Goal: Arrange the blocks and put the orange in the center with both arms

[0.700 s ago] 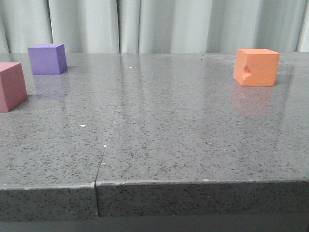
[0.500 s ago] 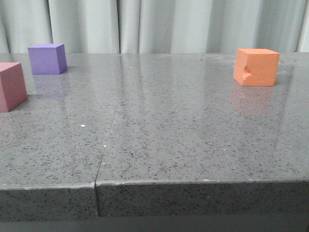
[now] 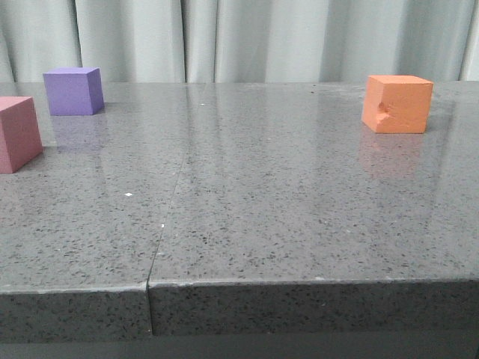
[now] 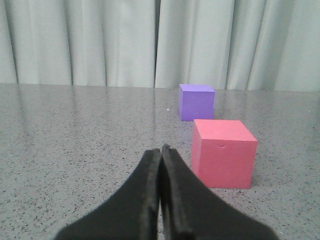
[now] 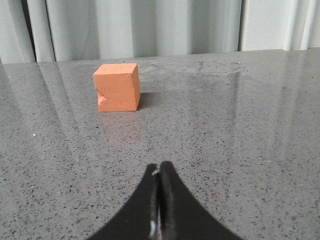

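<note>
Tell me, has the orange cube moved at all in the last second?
No. The orange cube sits at the same spot against the curtain folds and the table's back edge in the front view, dent facing the same way.

Wide bare stone table (image 3: 284,202) lies open ahead of me, nothing standing between the cubes on my left and the one on my right. On my left, the pink-red cube (image 4: 223,152) sits close ahead of my left gripper (image 4: 160,150), just off its line, with the purple cube (image 4: 196,101) farther behind it and a gap between them. My right gripper (image 5: 160,170) faces clear tabletop; the orange cube (image 5: 118,86) stands alone, room on every side.
</note>
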You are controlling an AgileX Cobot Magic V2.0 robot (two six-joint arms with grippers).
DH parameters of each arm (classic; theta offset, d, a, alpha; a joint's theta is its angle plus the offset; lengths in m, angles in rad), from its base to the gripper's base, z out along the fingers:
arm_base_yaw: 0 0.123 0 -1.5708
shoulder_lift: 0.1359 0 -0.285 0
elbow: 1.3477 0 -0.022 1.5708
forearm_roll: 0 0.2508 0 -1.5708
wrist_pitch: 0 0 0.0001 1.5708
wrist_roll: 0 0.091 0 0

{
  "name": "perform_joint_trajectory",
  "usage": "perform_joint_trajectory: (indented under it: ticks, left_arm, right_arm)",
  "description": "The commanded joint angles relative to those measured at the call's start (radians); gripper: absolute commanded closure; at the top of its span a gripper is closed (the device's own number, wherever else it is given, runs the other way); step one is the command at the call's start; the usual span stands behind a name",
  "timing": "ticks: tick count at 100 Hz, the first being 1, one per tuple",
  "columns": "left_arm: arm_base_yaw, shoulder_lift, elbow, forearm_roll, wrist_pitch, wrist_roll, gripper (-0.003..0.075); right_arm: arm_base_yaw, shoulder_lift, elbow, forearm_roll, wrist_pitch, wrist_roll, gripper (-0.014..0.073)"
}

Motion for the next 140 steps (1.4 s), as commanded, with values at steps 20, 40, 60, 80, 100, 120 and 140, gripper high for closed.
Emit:
perform_joint_trajectory:
  ticks: [20,40,60,80,100,120,140]
  left_arm:
    - [0.0,-0.028,0.04,-0.007,-0.082,-0.002,0.0741]
    - [0.0,-0.028,0.04,-0.007,-0.082,-0.002,0.0741]
    - [0.0,-0.028,0.04,-0.007,-0.082,-0.002,0.0741]
    - [0.0,-0.028,0.04,-0.007,-0.082,-0.002,0.0741]
    - [0.0,-0.028,0.04,-0.007,-0.082,-0.002,0.0741]
    - [0.0,-0.028,0.04,-0.007,-0.082,-0.002,0.0741]
    - [0.0,-0.028,0.04,-0.007,-0.082,-0.002,0.0741]
  right_arm:
    - [-0.007,-0.022,-0.016,-0.014,-0.087,-0.007,0.0661]
    - [-0.008,-0.022,-0.017,-0.012,-0.129,-0.007,0.0661]
    - [-0.008,-0.022,-0.034,0.0,-0.222,-0.007,0.0661]
    - [-0.008,0.021,-0.119,0.0,-0.158,-0.007,0.0661]
    - [-0.008,0.14,-0.233,0.0,-0.034,-0.007,0.0661]
    - [-0.008,0.28,-0.343,0.0,0.056,-0.007,0.0661]
    - [-0.008,0.442,-0.482,0.0,0.2,-0.007,0.0661]
